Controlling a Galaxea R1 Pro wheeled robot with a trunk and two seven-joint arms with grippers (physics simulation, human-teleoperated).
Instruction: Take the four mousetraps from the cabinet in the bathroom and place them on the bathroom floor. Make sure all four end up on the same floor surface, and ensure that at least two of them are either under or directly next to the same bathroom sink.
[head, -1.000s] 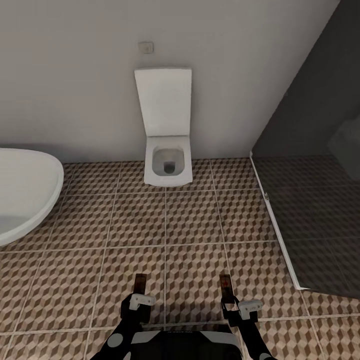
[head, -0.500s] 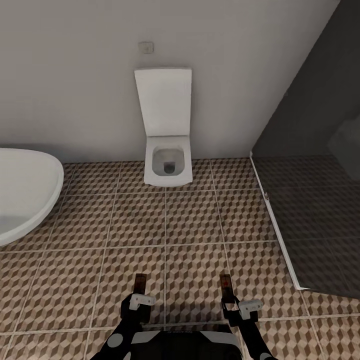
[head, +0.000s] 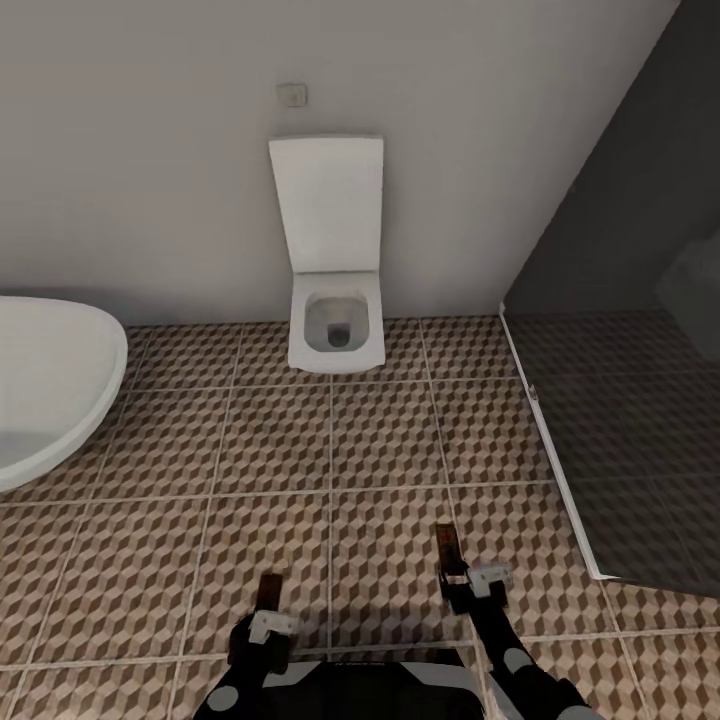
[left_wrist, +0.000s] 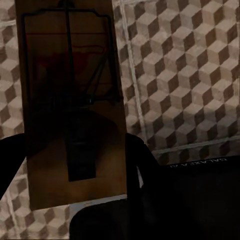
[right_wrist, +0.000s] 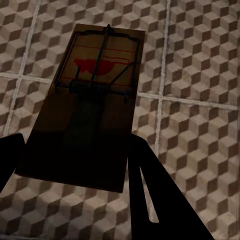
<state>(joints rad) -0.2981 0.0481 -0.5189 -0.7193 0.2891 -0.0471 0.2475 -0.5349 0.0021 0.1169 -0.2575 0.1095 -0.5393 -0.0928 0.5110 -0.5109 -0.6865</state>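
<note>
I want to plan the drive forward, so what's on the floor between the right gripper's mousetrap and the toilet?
Head view: nothing but bare bathroom floor lies between the mousetrap held by the right gripper and the toilet.

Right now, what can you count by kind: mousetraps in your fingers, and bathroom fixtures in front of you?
Mousetraps: 2, one held in the left gripper (the left mousetrap) and one held in the right gripper (the right mousetrap)
Toilets: 1, the toilet against the wall
Bathtubs: 1, the bathtub on the left
Total: 4
</note>
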